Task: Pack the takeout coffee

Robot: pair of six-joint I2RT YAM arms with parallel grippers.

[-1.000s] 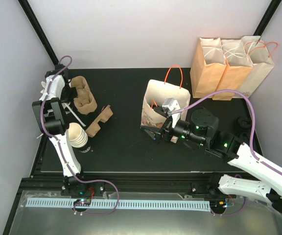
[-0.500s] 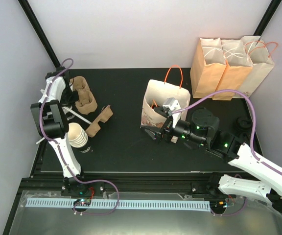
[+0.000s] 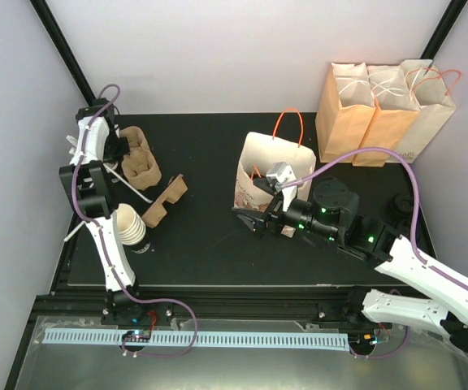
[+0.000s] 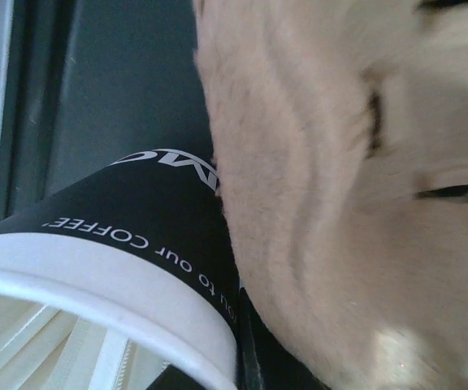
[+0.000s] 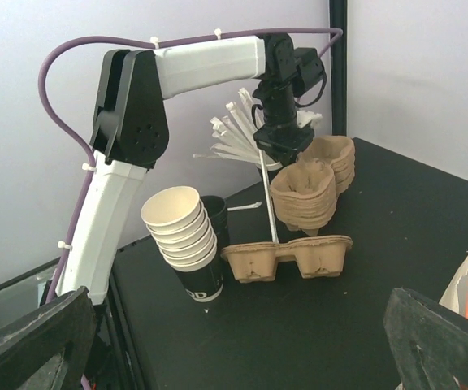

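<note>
The takeout coffee does not show in any view. My left gripper (image 3: 110, 165) (image 5: 283, 149) hangs at the far left over a stack of cardboard cup carriers (image 3: 139, 162) (image 5: 307, 187) (image 4: 356, 203). It is shut on a thin white stick (image 5: 268, 199) that slants down to the table. My right gripper (image 3: 250, 221) (image 5: 234, 357) stands open and holds nothing, just in front of an open white paper bag (image 3: 270, 166) with orange handles.
A stack of white paper cups (image 3: 128, 223) (image 5: 181, 236) (image 4: 96, 268) stands at the left front, with black cups (image 5: 218, 213) behind it. One carrier (image 3: 165, 199) (image 5: 287, 256) lies on its side. Brown bags (image 3: 380, 106) stand back right, with loose black lids (image 3: 402, 207) near the right edge.
My left gripper has drawn back toward the rear wall, carrying the white stick with it. The right arm has shifted slightly to the left.
</note>
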